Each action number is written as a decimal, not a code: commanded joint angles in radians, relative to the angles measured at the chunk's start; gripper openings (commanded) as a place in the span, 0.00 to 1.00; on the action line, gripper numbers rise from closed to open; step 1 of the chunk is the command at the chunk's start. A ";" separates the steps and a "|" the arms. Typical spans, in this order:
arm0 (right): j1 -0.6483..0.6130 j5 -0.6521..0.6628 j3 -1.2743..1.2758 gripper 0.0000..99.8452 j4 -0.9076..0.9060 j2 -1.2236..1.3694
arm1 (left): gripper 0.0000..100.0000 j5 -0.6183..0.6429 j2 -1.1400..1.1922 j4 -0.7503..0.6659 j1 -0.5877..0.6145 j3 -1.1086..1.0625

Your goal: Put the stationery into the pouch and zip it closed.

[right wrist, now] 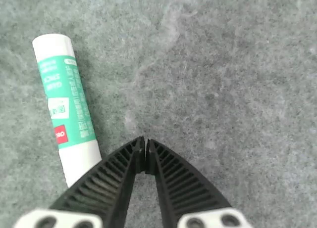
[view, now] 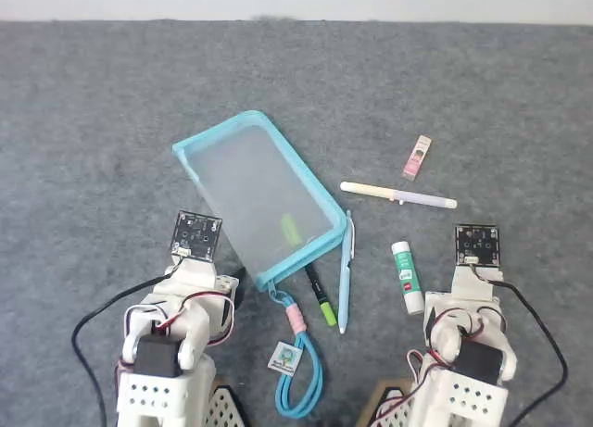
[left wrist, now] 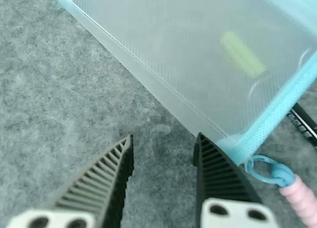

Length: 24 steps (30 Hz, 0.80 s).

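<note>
Pouch [view: 243, 182]: translucent, green marker partly under it. Glue stick [view: 407, 277], blue pen [view: 345, 274] and eraser [view: 417, 156] lie loose off its zip side. Left gripper [left wrist: 163, 141] part open at pouch's near corner, empty. Right gripper [right wrist: 145, 144] pinched together, empty, past the zip side. Risk: unpinned pouch slides when items get pushed in.

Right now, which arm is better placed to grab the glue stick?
Right. The glue stick lies just beside the right hand, which is shut. The left hand sits open at the pouch corner, beyond the blue pen.
</note>
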State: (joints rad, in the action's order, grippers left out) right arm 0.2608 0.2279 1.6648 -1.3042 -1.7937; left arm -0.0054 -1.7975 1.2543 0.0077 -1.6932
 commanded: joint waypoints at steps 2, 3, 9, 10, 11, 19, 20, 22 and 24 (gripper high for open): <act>0.010 -0.009 0.018 0.01 -0.005 -0.021 | 0.19 0.009 -0.020 0.006 0.002 0.008; 0.010 -0.009 0.018 0.01 -0.005 -0.021 | 0.19 0.009 -0.020 0.006 0.002 0.008; 0.010 -0.015 0.018 0.01 -0.005 -0.021 | 0.19 0.009 -0.020 0.006 0.002 0.008; 0.010 -0.015 0.018 0.01 -0.005 -0.021 | 0.19 0.009 -0.020 0.006 0.002 0.008; 0.010 -0.014 0.018 0.01 -0.005 -0.021 | 0.19 0.009 -0.020 0.006 0.002 0.008; 0.010 -0.015 0.018 0.01 -0.004 -0.021 | 0.19 0.009 -0.020 0.006 0.002 0.008; 0.007 -0.011 0.018 0.01 -0.002 -0.021 | 0.19 0.009 -0.020 0.006 0.002 0.008; 0.008 -0.008 0.018 0.01 0.033 -0.021 | 0.19 0.006 -0.020 0.006 -0.005 0.008; 0.010 -0.008 0.018 0.01 0.062 -0.021 | 0.19 0.006 -0.020 0.006 -0.023 0.008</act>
State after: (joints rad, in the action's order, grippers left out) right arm 0.2608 0.2232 1.6648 -1.2965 -1.7937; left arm -0.0054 -1.7975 1.2543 0.0077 -1.6932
